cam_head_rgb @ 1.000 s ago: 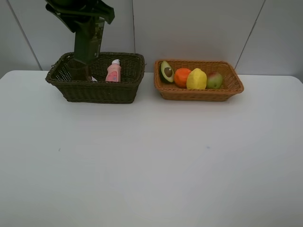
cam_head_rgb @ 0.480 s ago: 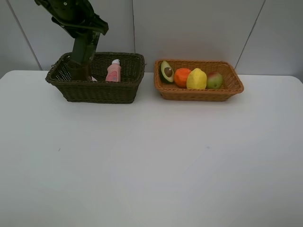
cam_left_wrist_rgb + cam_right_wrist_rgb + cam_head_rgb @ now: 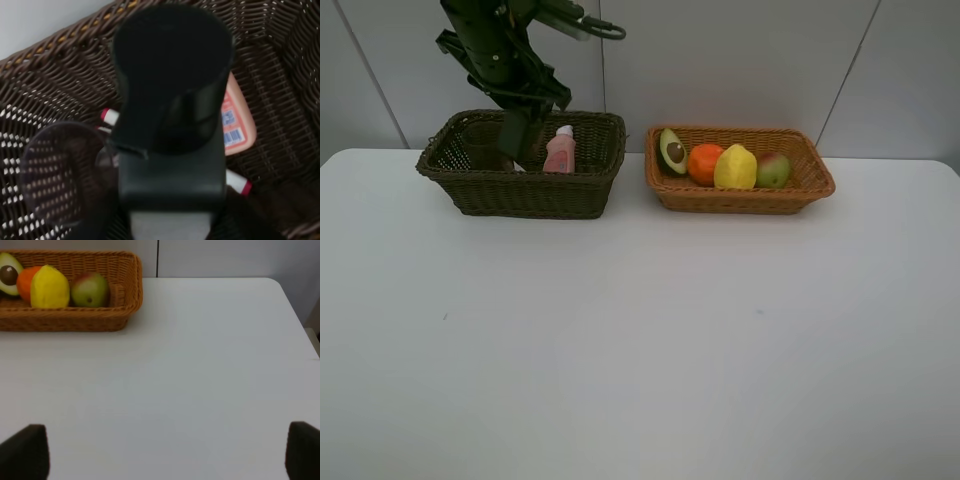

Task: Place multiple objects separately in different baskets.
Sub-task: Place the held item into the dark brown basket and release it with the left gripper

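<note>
White tabletop (image 3: 640, 330) fills your view, with grey wall panels behind it and two wicker baskets side by side along the far edge. At about eleven o'clock from the table's middle sits the dark brown-green basket (image 3: 530, 190); at about one o'clock sits the light orange-tan basket (image 3: 740, 198).

Count four fruits in the tan basket, in a row: one halved avocado (image 3: 672, 151), one orange (image 3: 704, 163), one yellow lemon (image 3: 735, 167) and one red-green mango (image 3: 774, 169).

Your left gripper (image 3: 520, 140) hangs over the dark basket with its fingers clamped on one dark green pump bottle (image 3: 172, 75), which is held above the basket floor. Below it, in the left wrist view, you can see three more things inside: one translucent dark brown cup (image 3: 55, 180), one small pink bottle (image 3: 237, 125) and one white pink-tipped marker (image 3: 235, 181) lying on the weave, partly hidden by the gripper.

Your right gripper (image 3: 165, 450) is over bare table, well apart from both baskets, its two fingers (image 3: 25, 450) spread wide with nothing between them.
</note>
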